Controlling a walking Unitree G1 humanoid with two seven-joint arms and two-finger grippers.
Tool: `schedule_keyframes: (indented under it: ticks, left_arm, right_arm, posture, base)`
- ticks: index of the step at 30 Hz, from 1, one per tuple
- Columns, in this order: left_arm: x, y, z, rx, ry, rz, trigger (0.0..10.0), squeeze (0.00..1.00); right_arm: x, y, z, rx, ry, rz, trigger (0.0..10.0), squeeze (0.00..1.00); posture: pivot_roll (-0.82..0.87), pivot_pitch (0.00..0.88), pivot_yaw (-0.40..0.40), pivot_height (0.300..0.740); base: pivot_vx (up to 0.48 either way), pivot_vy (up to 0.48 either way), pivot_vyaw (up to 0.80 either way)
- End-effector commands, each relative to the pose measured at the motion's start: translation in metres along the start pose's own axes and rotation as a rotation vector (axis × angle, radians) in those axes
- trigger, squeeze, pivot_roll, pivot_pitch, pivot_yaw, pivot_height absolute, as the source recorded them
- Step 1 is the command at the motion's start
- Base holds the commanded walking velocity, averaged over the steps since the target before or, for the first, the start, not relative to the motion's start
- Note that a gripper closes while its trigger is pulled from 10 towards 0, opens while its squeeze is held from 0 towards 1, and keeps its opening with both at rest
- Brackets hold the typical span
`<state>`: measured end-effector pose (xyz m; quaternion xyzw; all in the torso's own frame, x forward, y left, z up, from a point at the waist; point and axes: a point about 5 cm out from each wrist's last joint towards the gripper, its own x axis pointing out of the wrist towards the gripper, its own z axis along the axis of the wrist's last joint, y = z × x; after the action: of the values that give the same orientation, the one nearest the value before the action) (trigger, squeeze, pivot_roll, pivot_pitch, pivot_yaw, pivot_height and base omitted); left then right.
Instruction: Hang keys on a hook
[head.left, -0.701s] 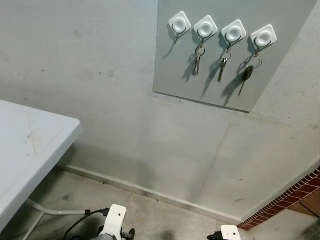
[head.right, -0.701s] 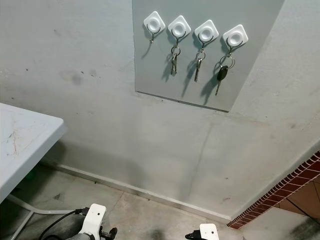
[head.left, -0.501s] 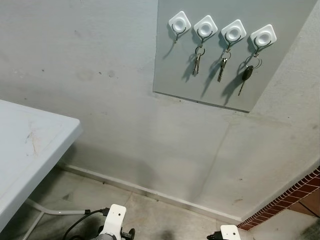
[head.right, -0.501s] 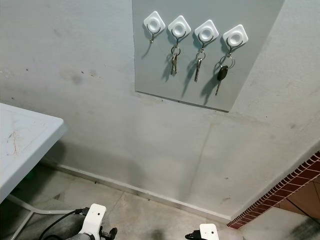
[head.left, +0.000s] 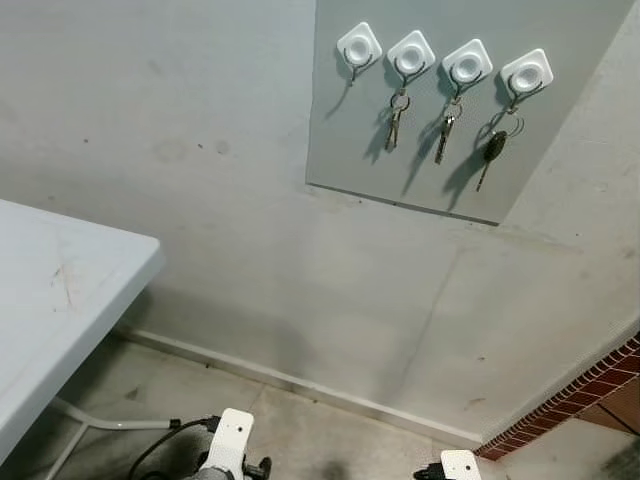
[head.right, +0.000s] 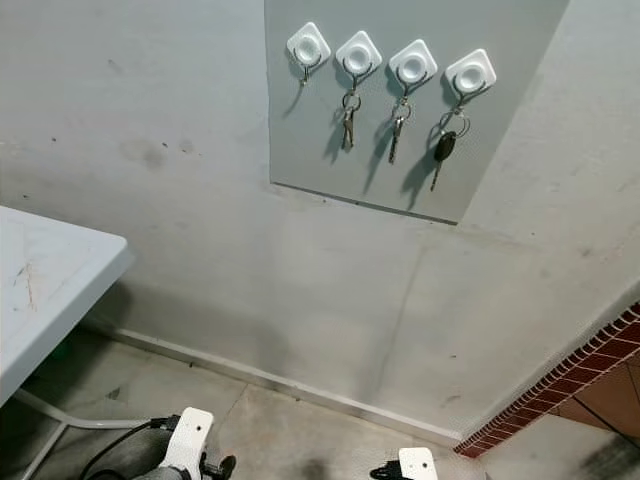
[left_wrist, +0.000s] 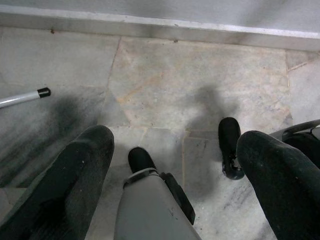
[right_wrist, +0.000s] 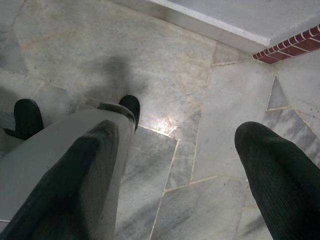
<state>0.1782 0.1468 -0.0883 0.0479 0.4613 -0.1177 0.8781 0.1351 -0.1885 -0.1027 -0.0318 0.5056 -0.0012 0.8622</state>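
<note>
A grey panel on the wall carries a row of white hooks. The leftmost hook is bare. A small key bunch hangs from the second hook and another from the third. A black-headed key hangs from the rightmost hook. Both arms hang low, with their white wrists at the picture's bottom edge. My left gripper is open over the stone floor, holding nothing. My right gripper is open too, with only floor between its fingers.
A white folding table juts in from the left, its leg end on the floor. A red brick edge runs along the lower right. A baseboard lines the wall. My own legs and black feet stand on the stone tiles.
</note>
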Motion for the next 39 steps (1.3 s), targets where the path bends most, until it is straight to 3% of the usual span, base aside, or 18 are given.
schedule_keyframes:
  ticks: [1, 39]
  left_arm:
    - [-0.0001, -0.0006, -0.0015, 0.001, 0.007, -0.003, 10.0, 0.0]
    - [0.0005, 0.0007, 0.0025, -0.011, 0.001, -0.005, 10.0, 0.0]
  right_arm:
    - [-0.0001, -0.0007, -0.0004, -0.005, 0.003, 0.003, 10.0, 0.0]
    - [0.0005, 0.0005, 0.002, -0.002, 0.001, 0.003, 10.0, 0.0]
  posture:
    - [-0.01, 0.0, -0.053, 0.74]
    - [-0.02, 0.0, -0.048, 0.74]
  base:
    - [0.0, 0.0, 0.0]
    - [0.0, 0.0, 0.76]
